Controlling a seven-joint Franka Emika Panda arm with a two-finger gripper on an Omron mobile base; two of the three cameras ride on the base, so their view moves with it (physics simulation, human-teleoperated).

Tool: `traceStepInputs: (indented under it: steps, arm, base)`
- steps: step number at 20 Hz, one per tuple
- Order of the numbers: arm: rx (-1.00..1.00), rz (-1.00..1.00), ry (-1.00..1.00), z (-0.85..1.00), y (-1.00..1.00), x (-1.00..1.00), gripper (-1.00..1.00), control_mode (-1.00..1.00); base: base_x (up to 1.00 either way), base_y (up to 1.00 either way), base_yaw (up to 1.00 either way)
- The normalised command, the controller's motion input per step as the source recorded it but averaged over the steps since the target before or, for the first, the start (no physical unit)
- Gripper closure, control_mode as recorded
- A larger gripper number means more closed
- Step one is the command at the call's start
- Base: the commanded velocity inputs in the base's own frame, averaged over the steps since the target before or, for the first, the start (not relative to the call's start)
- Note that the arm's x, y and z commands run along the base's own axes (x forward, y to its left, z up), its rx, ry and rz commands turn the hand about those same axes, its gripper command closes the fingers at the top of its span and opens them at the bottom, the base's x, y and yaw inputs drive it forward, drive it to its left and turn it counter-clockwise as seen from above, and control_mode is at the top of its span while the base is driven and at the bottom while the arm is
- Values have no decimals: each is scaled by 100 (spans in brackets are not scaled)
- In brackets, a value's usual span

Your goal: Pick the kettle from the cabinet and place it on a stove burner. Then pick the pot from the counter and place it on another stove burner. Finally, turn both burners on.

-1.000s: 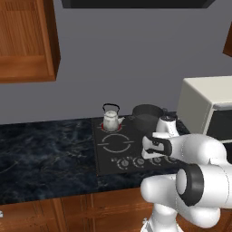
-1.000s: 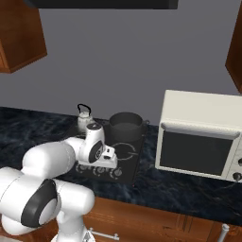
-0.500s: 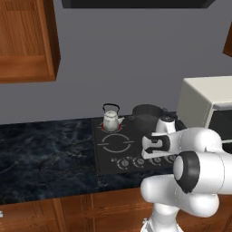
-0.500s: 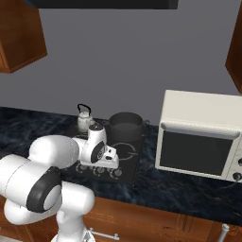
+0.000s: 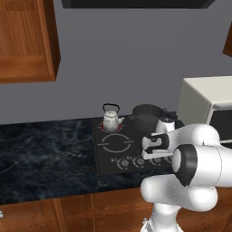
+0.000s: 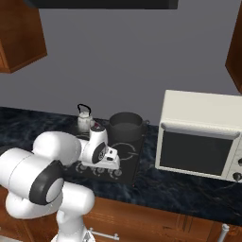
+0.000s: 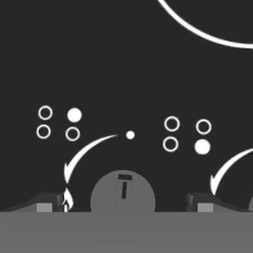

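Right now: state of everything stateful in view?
kettle: upright on back-left burner, red glow under it.
pot: upright on back burner, no lid.
gripper: open, fingertips either side of a knob.
knob: between the fingers, not gripped.
microwave: door shut.

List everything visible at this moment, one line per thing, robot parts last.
Small silver-grey metal kettle: one, black arched handle, rear left burner.
Wide dark grey pot: one, rear right burner.
Flat black glass cooktop: one, pale rings, set into the counter.
Round grey knob: one between the fingertips, front row.
Dark marble-look counter: one, blue-black.
Cream microwave: one, right of cooktop.
Reddish-brown wooden wall cabinets: upper corners.
Hand: one, open, straddling the knob.
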Motion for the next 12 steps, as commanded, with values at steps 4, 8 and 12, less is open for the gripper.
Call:
traceStepInputs:
  steps: [4, 8, 12]
  arm:
    - [0, 0, 0, -13, 0, 12, 100, -100]
    - [0, 0, 0, -8, 0, 3, 100, -100]
    - [0, 0, 0, -6, 0, 0, 100, -100]
  base:
    - [0, 0, 0]
    - [0, 0, 0]
    - [0, 0, 0]
